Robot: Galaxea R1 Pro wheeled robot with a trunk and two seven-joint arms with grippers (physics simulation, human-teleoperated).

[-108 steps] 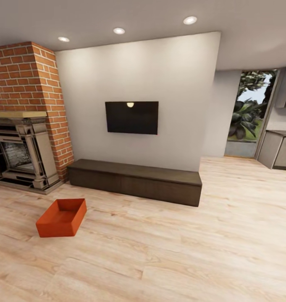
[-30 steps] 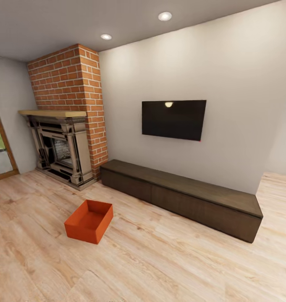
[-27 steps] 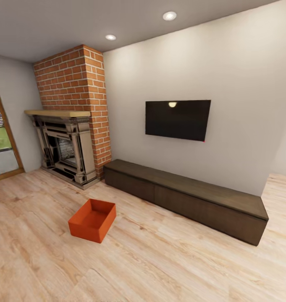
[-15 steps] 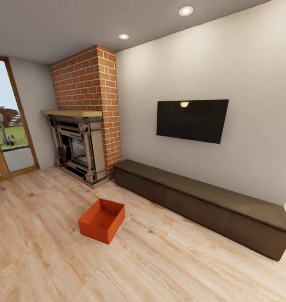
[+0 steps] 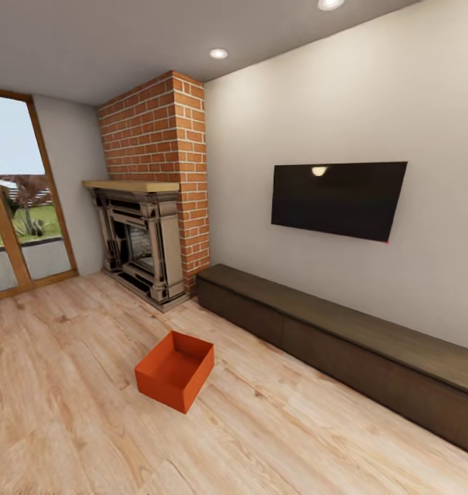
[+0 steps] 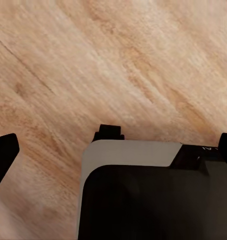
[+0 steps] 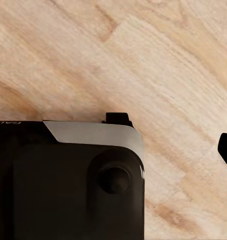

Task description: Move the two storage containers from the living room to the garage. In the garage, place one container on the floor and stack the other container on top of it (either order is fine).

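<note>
**Closing on 1 container in the living room**

Nearest, under both wrist cameras: bare light wood plank floor with dark robot bodywork below. Left gripper spread wide, black fingertips at opposite edges of its wrist view, nothing between. Right gripper: only 1 dark tip at the frame edge, so cannot tell whether wide or narrow.

Farther out: 1 orange-red storage container sitting open-top on the planks, skewed to the room, well apart from everything. Second container not found yet.

Beyond: long dark cabinet, brick fireplace, wall TV, glazed door.

Best approach, probably: roll up square to a long side, stop within reach, lower the trunk, grip opposite walls evenly to avoid tipping.
</note>
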